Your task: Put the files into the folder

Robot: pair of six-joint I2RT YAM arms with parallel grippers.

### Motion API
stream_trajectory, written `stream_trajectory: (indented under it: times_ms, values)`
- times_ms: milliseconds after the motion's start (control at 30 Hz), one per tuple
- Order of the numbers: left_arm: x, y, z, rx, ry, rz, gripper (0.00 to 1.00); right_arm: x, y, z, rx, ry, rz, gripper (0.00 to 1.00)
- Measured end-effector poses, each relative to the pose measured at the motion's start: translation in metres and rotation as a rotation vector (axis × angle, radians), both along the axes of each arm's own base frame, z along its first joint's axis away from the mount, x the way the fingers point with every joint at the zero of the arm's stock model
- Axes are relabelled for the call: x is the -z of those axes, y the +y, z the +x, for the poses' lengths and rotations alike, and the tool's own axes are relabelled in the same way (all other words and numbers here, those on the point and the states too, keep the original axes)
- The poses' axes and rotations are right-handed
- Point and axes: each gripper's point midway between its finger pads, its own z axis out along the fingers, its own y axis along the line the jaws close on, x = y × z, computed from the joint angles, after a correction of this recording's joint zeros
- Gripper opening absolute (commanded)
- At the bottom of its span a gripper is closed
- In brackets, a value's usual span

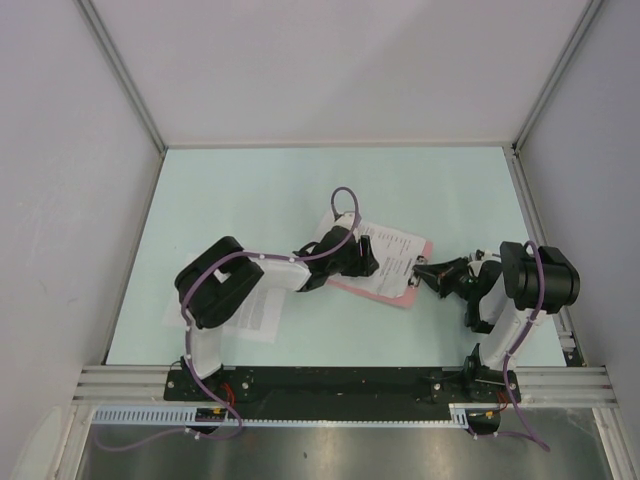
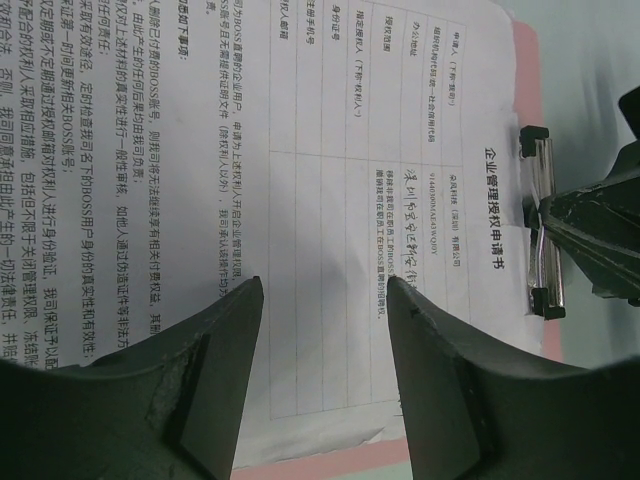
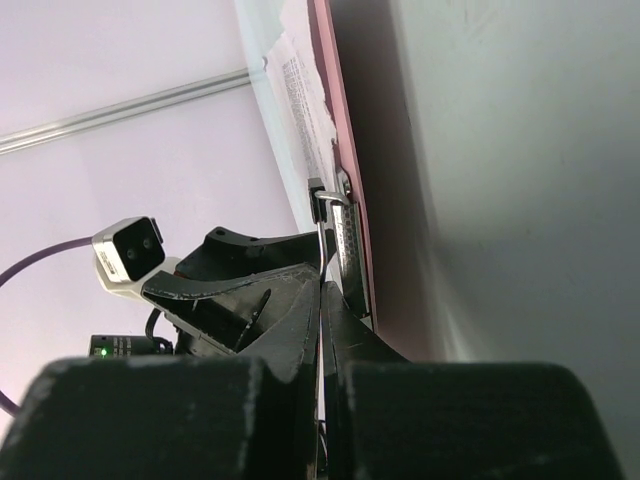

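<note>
Pale green tabletop (image 1: 450,200), and mid-table we see the flat pink clipboard (image 1: 372,291) under a text-dense paper sheet (image 2: 300,200). Over it the left gripper (image 2: 325,290) gapes; the right gripper (image 3: 322,290) is clenched on the shiny metal clip (image 2: 545,230). A second sheet (image 1: 255,315) lies under the left arm.

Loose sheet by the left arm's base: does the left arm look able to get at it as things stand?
Probably yes. The left gripper is open and empty above the clipboard, and nothing lies on the loose sheet. The sheet sits partly beneath that arm's elbow, so it must fold back.
</note>
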Motion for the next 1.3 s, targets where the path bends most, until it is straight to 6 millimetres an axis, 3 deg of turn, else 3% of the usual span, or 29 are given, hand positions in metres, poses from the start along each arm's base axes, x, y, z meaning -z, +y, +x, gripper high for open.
stream_trajectory:
  times_ms: [433, 833, 1167, 1300]
  values:
    - [0.000, -0.015, -0.001, 0.002, -0.053, 0.065, 0.62, 0.003, -0.002, 0.004, 0.029, 0.006, -0.013, 0.00]
    - [0.000, -0.041, -0.010, 0.052, -0.056, 0.022, 0.62, 0.021, -0.002, -0.001, 0.033, 0.034, -0.056, 0.00]
    - [-0.001, -0.063, -0.024, 0.096, -0.022, -0.064, 0.61, 0.021, -0.001, -0.001, 0.033, 0.032, -0.059, 0.00]
    - [-0.002, -0.067, -0.027, 0.104, -0.025, -0.074, 0.61, 0.011, 0.001, 0.001, 0.039, 0.025, -0.043, 0.00]
